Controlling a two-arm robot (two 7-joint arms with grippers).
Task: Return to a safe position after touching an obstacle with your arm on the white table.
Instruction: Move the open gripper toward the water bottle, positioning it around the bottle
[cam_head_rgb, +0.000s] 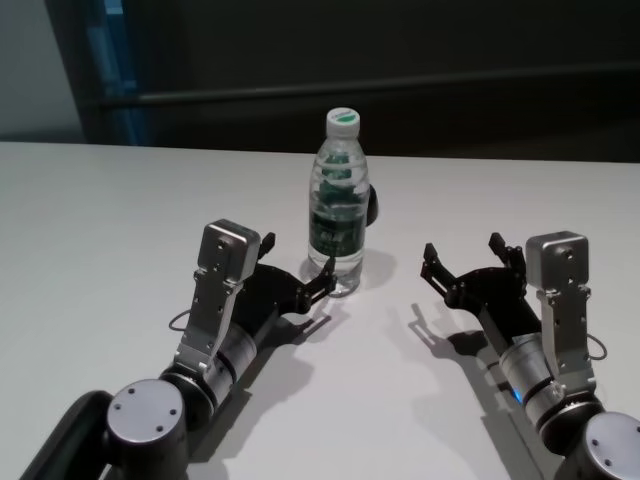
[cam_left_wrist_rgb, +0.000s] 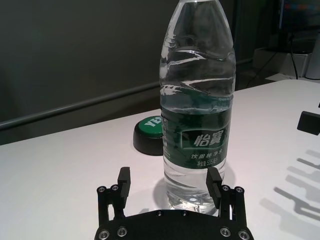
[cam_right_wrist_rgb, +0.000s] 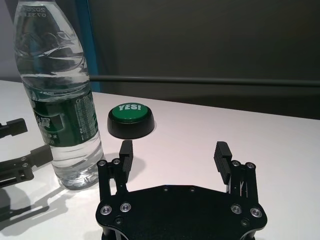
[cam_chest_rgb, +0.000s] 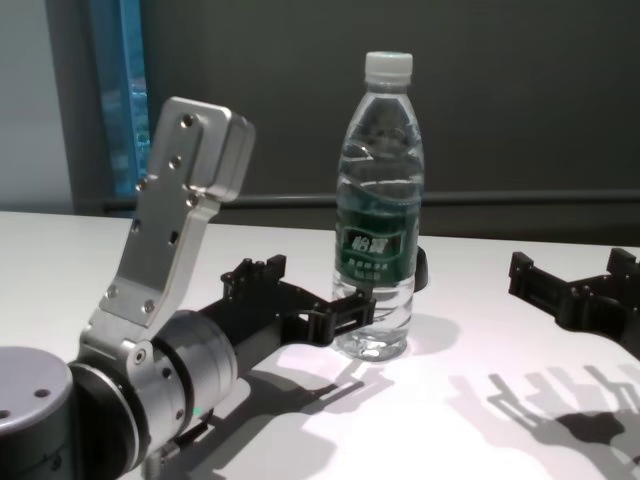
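The obstacle, a tall clear water bottle (cam_head_rgb: 337, 210) with a white cap and dark green label, stands upright mid-table on the white table (cam_head_rgb: 100, 220). My left gripper (cam_head_rgb: 297, 262) is open and empty, low over the table right in front of the bottle. In the left wrist view one fingertip (cam_left_wrist_rgb: 212, 179) overlaps the bottle (cam_left_wrist_rgb: 197, 115) near its base; the chest view shows that fingertip (cam_chest_rgb: 362, 305) right against the bottle (cam_chest_rgb: 378, 220). My right gripper (cam_head_rgb: 462, 250) is open and empty, to the right of the bottle and apart from it.
A low black round button with a green "YES!" top (cam_right_wrist_rgb: 131, 117) sits just behind the bottle, partly hidden in the head view (cam_head_rgb: 372, 205). A dark wall runs along the table's far edge. Bare white tabletop lies to both sides.
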